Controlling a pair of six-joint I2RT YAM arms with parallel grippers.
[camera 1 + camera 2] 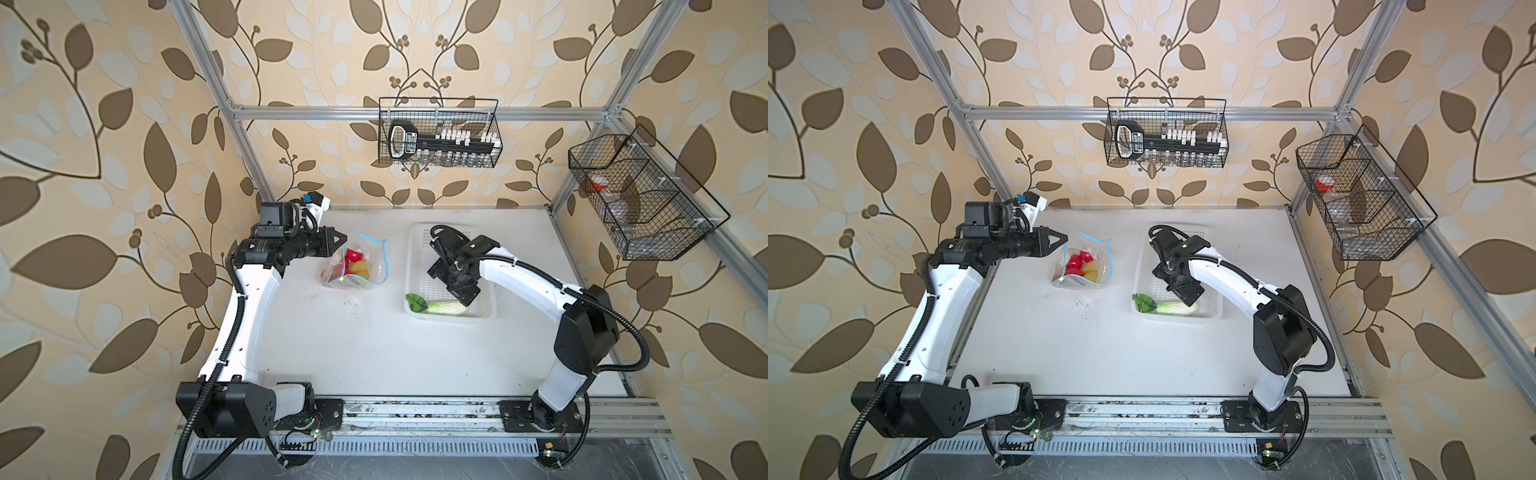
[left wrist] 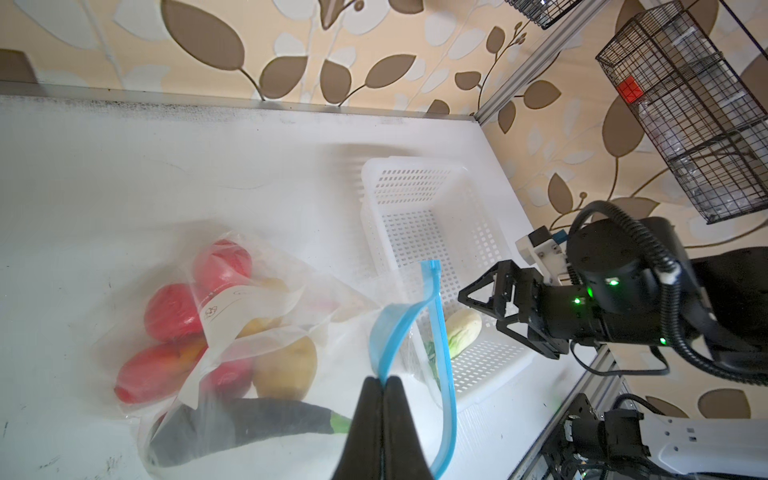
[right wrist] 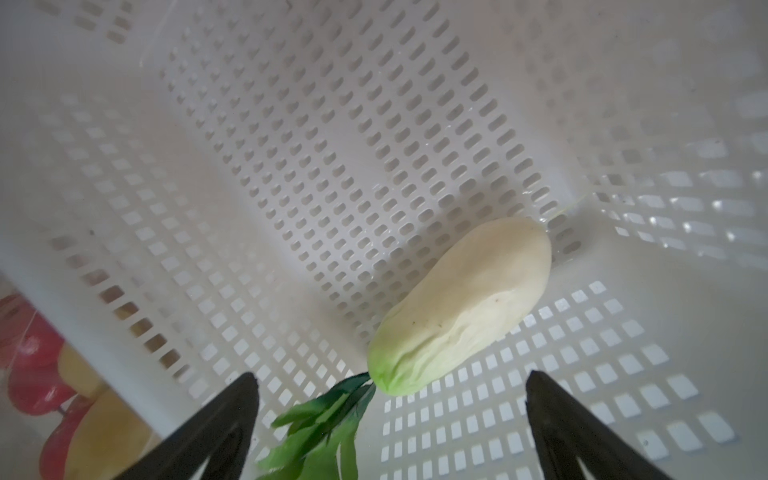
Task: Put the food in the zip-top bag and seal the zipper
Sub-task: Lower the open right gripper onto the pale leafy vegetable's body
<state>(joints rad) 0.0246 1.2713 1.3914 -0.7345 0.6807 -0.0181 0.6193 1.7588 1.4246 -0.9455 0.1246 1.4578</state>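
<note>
Pale, soft-looking white radish lies in the white basket (image 3: 291, 124); likely light and squashy; grip the thick white body, not the leaves; right gripper (image 3: 392, 376) hovers above it, spread wide, empty; left gripper (image 2: 380, 386), beside the basket, is clamped on the zipper (image 2: 439, 328) of the zip-top bag (image 2: 266, 328); bag label (image 2: 249, 301) unreadable.

left gripper (image 2: 384, 384): jaws pinched together on the zipper (image 2: 390, 332)
zip-top bag (image 2: 324, 299): mouth gaping; red apples (image 2: 172, 311), potato (image 2: 286, 368), eggplant (image 2: 257, 424) inside
white perforated basket (image 2: 415, 187): holds the white radish
right gripper (image 2: 482, 311): jaws apart, over the basket
</note>
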